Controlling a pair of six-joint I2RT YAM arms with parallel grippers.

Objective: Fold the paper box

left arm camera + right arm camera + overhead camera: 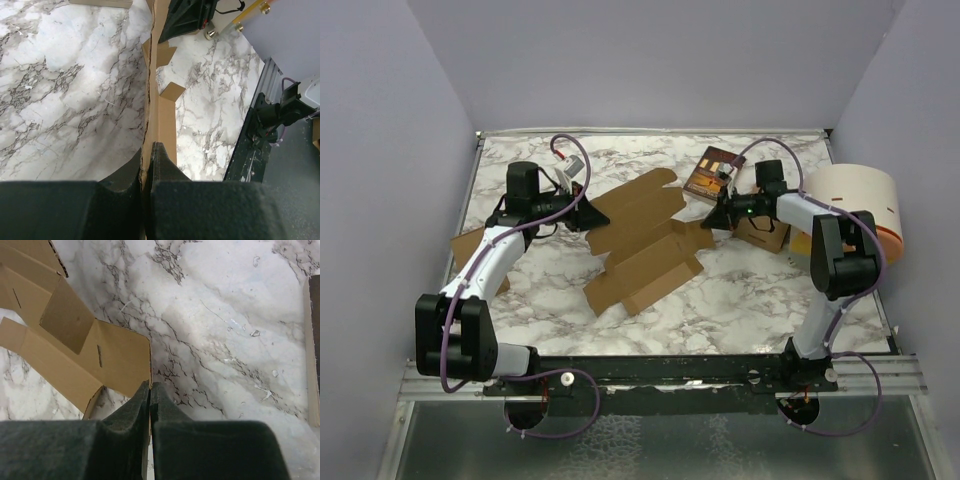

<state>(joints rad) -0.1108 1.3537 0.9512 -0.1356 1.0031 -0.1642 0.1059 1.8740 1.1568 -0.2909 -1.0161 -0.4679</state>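
While both arms are reaching in from the near edge, the left gripper (588,216) is pinching the paper box (640,245) by its left flap. The right gripper (712,220) is clamping its right edge. The box is lying spread open mid-way across the marble table (740,300), a dark printed booklet (712,172) resting beyond.

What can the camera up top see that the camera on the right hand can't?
Only the top view shows both arms, the whole paper box, the left hand at its left end, a dark booklet and a round white drum. Only the right wrist view shows, up close, the right hand pinched shut on the cardboard's edge and a thin slit in it. Both show the box and the marble table.
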